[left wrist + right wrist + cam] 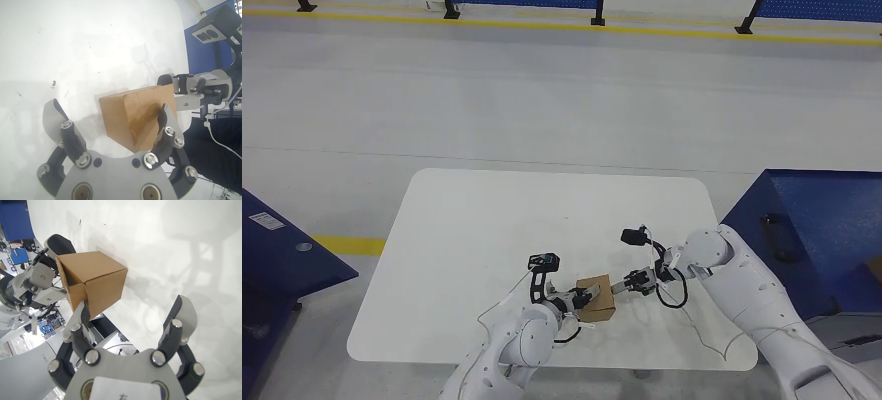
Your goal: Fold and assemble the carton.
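Carton [595, 298] sits near the front edge of the smooth, round-cornered white table [542, 200], right between both grippers; plain brown corrugated card, boxy, close to cubic, so no long axis to call; one side flap [75, 294] stands slightly ajar, one corner creased; left gripper [109, 104] spread wide, one ribbed finger [166, 117] against a carton face; right gripper [131, 301] equally splayed, one fingertip [83, 311] touching that loose flap's edge.
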You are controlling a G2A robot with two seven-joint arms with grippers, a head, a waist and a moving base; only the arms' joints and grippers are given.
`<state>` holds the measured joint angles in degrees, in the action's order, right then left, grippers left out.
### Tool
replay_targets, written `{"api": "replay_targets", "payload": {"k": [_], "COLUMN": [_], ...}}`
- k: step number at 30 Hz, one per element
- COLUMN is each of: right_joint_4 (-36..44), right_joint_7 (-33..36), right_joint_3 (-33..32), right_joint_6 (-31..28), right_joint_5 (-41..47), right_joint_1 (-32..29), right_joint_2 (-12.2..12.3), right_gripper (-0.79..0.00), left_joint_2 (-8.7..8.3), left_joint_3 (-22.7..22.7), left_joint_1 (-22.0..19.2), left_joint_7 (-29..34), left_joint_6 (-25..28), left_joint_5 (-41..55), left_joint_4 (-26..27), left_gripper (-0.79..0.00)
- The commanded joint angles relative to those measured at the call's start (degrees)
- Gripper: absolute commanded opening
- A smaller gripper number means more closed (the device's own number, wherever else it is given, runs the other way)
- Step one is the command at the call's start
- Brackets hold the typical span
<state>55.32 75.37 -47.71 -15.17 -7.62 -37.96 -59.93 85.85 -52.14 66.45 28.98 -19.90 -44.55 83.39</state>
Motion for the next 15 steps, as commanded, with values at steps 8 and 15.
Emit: {"api": "replay_targets", "payload": {"k": [8,15], "right_joint_4": [-0.96,0.39], "right_joint_7": [-0.03,2.20], "right_joint_3": [-1.49,-1.69], "right_joint_6": [0.25,-1.34], "right_joint_5": [0.54,1.60], "right_joint_1": [0.20,-0.60], "right_joint_2": [0.48,0.74], "right_gripper": [0.000,0.000], "left_joint_2": [0.24,0.41], "left_joint_3": [0.39,0.32], "left_joint_1": [-0.17,-0.27], "left_joint_7": [0.15,0.00], "left_joint_6": [-0.30,-0.28], "left_joint_5": [-0.26,-0.05], "left_joint_4": [-0.69,-0.83], "left_gripper": [0.000,0.000]}}
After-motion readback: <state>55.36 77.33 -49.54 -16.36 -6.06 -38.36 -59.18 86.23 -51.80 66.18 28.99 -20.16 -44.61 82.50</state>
